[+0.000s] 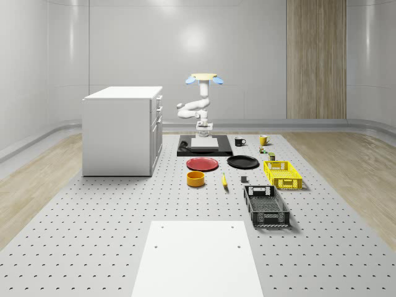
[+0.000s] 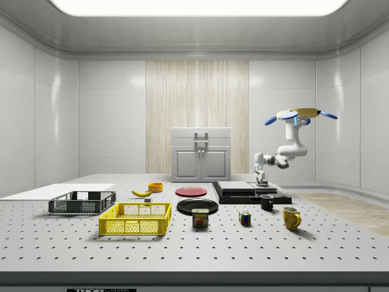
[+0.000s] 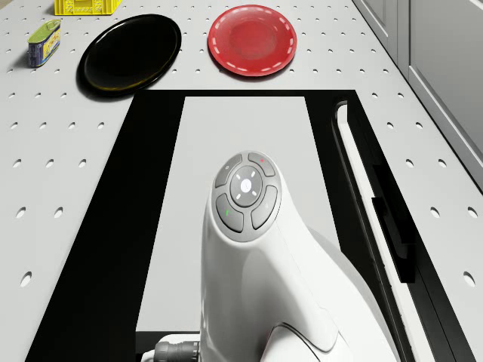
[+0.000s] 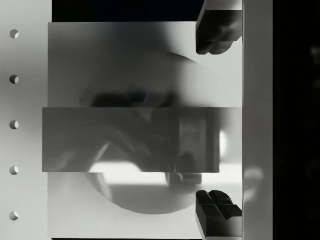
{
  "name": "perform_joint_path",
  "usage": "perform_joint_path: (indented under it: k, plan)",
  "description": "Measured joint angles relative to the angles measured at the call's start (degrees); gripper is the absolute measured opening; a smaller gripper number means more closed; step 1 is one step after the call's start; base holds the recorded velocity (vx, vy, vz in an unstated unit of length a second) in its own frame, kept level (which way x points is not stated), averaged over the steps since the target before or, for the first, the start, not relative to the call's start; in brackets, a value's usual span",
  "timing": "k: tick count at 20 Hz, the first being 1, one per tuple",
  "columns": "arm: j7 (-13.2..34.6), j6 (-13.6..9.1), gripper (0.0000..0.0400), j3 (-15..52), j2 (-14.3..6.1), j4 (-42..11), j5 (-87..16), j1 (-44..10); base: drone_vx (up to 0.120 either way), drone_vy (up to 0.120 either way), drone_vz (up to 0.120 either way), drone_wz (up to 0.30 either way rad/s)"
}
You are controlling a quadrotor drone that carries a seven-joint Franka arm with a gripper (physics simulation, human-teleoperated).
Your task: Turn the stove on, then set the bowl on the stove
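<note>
The drone (image 1: 203, 78) hovers over the far end of the stove (image 1: 204, 147), a black base with a silver top plate (image 3: 241, 143). Its white arm (image 3: 249, 204) folds down, and the gripper (image 1: 203, 133) hangs just above the plate, near the stove's far end (image 2: 262, 180). In the wrist view the gripper (image 4: 216, 120) is open, its dark fingertips (image 4: 215, 30) wide apart over the glossy plate with nothing held. A long black bar (image 3: 377, 211) runs along the stove's cabinet side. The orange bowl (image 1: 196, 179) sits on the table in front of the stove, beyond the banana in the side view (image 2: 155, 187).
A red plate (image 1: 202, 163) and a black plate (image 1: 242, 162) lie between stove and bowl. A white cabinet (image 1: 122, 130) stands at the whole-scene view's left. A banana (image 1: 224, 180), yellow basket (image 1: 283, 174), black basket (image 1: 266, 205), two mugs (image 1: 240, 141) and a can (image 3: 44, 43) lie to the right.
</note>
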Motion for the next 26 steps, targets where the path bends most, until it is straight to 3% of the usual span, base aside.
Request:
perform_joint_path:
  k: [14, 23, 25, 26]
  plan:
    - [0.9, 2.6, 0.0400, -0.7, -1.7, 1.7, -0.2, -2.3, 0.000, 0.000, 0.000, 0.000]
    - [3.8, 3.0, 0.0400, -0.7, -2.1, 1.9, -0.2, -5.3, 0.000, 0.000, 0.000, 0.000]
    - [13.1, 3.8, 0.0400, 0.0, -4.3, 1.4, 0.9, -10.3, 0.000, 0.000, 0.000, 0.000]
    - [13.0, 4.6, 0.0400, 0.1, -5.0, 1.7, 1.3, -11.0, 0.000, 0.000, 0.000, 0.000]
